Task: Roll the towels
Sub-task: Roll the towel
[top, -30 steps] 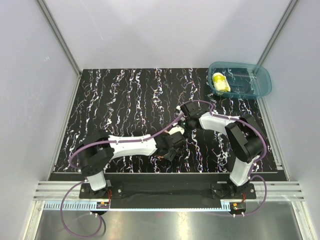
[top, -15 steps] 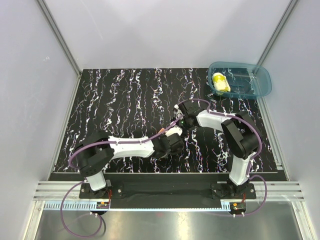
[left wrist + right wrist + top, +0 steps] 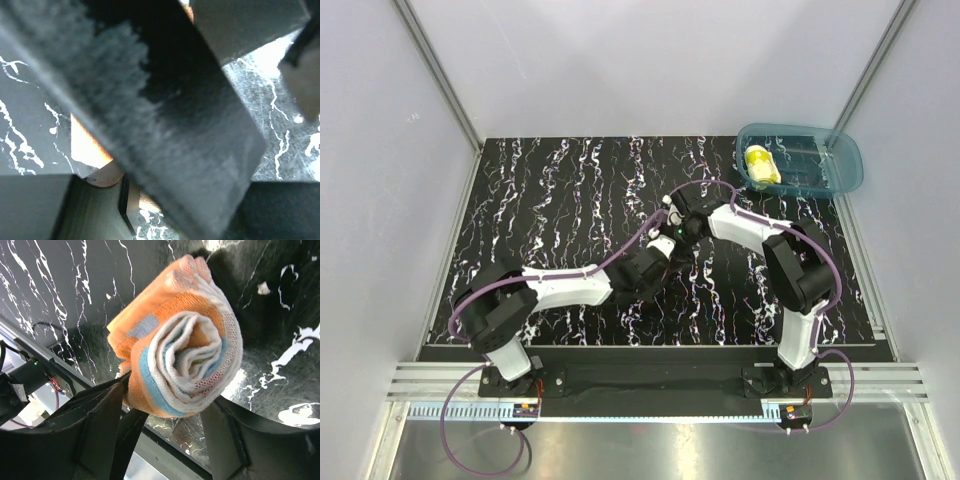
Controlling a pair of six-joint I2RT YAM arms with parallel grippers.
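The orange towel (image 3: 175, 345), with light-blue and white patches, is rolled into a tight roll. It sits between the fingers (image 3: 100, 430) of my right gripper (image 3: 170, 405), which is opening just above the black marbled mat (image 3: 45, 285). In the top view the right gripper (image 3: 673, 222) and left gripper (image 3: 655, 262) meet at the mat's middle and hide the roll. The left wrist view is blurred, with only a sliver of orange cloth (image 3: 85, 145) behind a dark finger (image 3: 165, 115). The yellow towel (image 3: 761, 165) lies rolled in the teal bin (image 3: 840, 170).
The teal bin stands at the mat's far right corner. Grey walls and aluminium frame posts (image 3: 438, 70) close in the mat on three sides. Purple cables (image 3: 620, 258) loop along both arms.
Both grippers have moved together away from the near edge toward the mat's middle. The left arm has stretched out farther.
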